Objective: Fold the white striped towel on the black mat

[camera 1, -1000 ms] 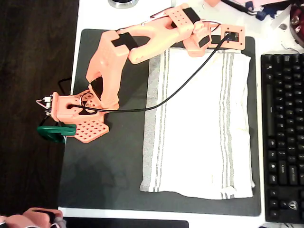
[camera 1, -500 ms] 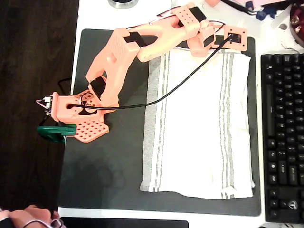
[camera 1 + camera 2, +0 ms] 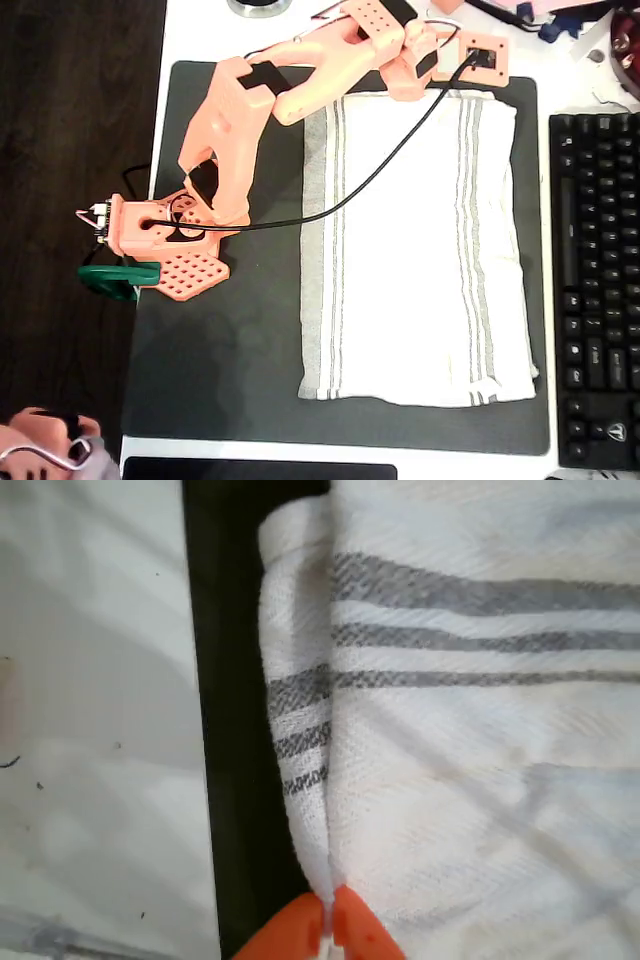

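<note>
In the overhead view, the arm's wrist hides the far edge of the white striped towel (image 3: pixel 420 250), and the gripper's fingertips cannot be seen beneath it. The keyboard (image 3: pixel 597 290) is cut off at the right edge. In the wrist view, the gripper (image 3: pixel 328 920) is cropped by the bottom edge.

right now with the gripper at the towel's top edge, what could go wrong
The gripper pinches only a thin rolled bit of the white striped towel at its hem, so the cloth could slip out when lifted. That edge sits near the rim of the black mat, so dragging might pull the towel off it. The black cable drapes across the towel and could snag the fold.
</note>
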You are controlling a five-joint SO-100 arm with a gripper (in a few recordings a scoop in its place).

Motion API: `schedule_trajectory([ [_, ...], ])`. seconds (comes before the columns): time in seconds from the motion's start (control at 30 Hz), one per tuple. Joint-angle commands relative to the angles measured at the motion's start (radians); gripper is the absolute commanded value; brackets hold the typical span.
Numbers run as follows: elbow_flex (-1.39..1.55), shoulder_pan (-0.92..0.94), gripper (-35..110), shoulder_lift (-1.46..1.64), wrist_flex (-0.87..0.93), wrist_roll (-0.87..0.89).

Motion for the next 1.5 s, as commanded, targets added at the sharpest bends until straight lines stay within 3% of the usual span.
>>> schedule_trajectory([
  [0.0,-0.028,-0.031,0,0.104,0.023,0.002],
  [0.43,-0.057,-0.005,0,0.313,0.164,-0.003],
  [1.0,0.276,0.219,0,0.776,0.218,-0.166],
  [1.27,0.426,0.009,16,0.615,0.043,-0.080],
  [1.47,0.383,-0.011,21,0.371,-0.075,-0.057],
])
